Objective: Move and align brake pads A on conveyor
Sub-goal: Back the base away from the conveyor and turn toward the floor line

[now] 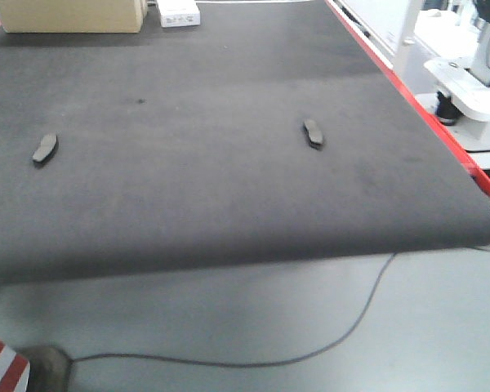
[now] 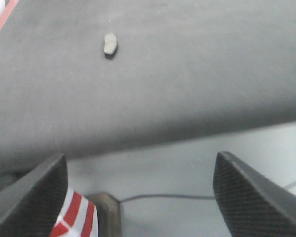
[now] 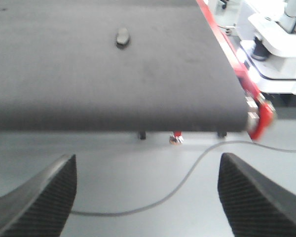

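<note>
Grey cloth covers the wide conveyor (image 1: 188,204), and 2 brake pads lie flat on it, well apart. The left pad (image 1: 45,148) sits near the left side. The right pad (image 1: 314,133) sits nearer the red strip (image 1: 416,106). They tilt different ways, so they are not lined up yet. Only 2 pads show.

The left hand (image 2: 138,197) has its fingers (image 2: 29,192) wide apart and holds nothing. The right hand (image 3: 145,197) is the same. Both hang over the floor (image 1: 188,318), in front of the belt's near edge, with the pads far ahead of them.

What could go wrong? The pads are thin and low. I think a hand that comes down a bit off could just push a pad along or spin it. Fingers that go too low could press into the belt. A pad pinched by 1 end could tip and drop. The cable (image 1: 310,352) on the floor might catch a wheel if the robot rolls closer.
</note>
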You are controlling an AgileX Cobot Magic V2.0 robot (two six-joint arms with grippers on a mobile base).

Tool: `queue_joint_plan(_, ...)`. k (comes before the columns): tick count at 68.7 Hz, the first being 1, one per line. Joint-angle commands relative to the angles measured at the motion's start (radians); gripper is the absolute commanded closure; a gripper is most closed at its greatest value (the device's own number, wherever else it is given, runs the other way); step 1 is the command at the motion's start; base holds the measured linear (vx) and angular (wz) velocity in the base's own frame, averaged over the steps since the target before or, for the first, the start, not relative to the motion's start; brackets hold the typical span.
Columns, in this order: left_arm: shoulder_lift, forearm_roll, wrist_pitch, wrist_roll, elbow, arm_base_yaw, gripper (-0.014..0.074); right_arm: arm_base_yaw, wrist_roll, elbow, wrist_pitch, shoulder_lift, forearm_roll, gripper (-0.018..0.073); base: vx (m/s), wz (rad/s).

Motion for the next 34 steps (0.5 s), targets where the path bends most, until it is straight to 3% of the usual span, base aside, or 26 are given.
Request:
queue_joint_plan(1, 0.007, -0.003, -0.062, -0.004, -0.025, -0.003, 0.001, -0.002, -0.003, -0.028, -0.072, 0.005, 0.001, -0.0009, -0.44, -0.12)
queue_joint_plan(21, 0.007, -0.003, -0.062, -0.004, -0.025, -0.003, 0.001, -0.002, -0.003, -0.028, -0.072, 0.005, 0.001, -0.0009, -0.42, -0.18)
queue_joint_plan(34, 0.007, -0.003, -0.062, -0.004, -0.025, -0.003, 0.001, -0.002, -0.003, -0.028, -0.073, 0.005, 0.0, -0.0009, -0.39, -0.41)
